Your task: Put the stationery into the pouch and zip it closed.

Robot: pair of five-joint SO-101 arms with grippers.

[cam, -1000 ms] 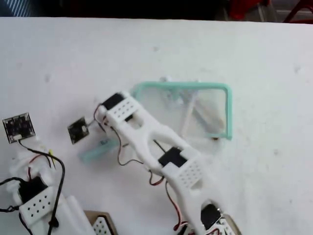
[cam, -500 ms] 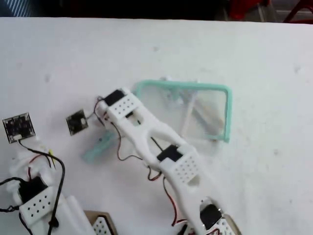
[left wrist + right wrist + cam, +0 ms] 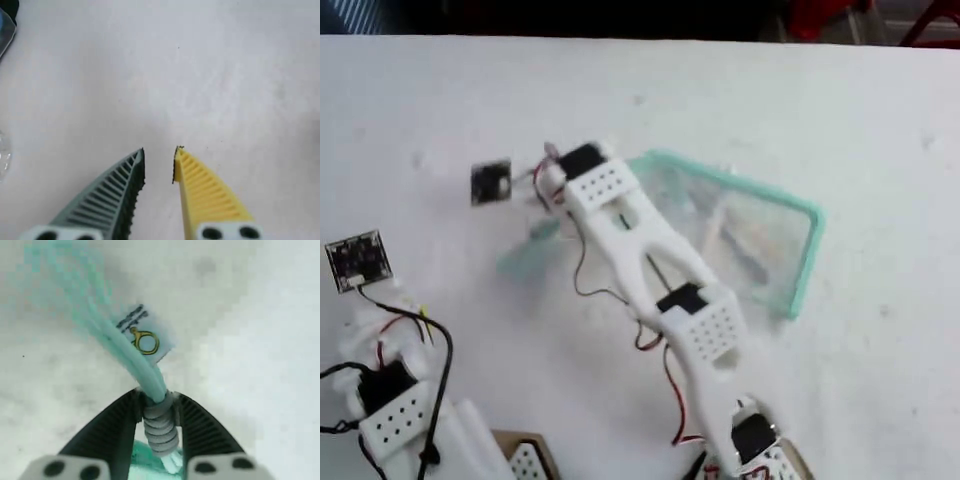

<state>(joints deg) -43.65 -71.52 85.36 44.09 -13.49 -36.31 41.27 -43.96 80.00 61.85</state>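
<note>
White right arm (image 3: 640,250) out to 11 o'clock, right gripper (image 3: 156,394) clamping teal strap (image 3: 107,332) of clear teal-edged pouch (image 3: 810,250); wrist view adds small label with printed gold ring (image 3: 145,344). Left gripper (image 3: 159,156) narrow gap.

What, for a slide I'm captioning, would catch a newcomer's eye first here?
The white right arm stretched across the middle of the table stands out, beside a clear pouch with teal edging that holds stationery. Its gripper is shut on a teal strap, next to a small label with a printed gold ring. The left gripper hangs open over bare table.
</note>
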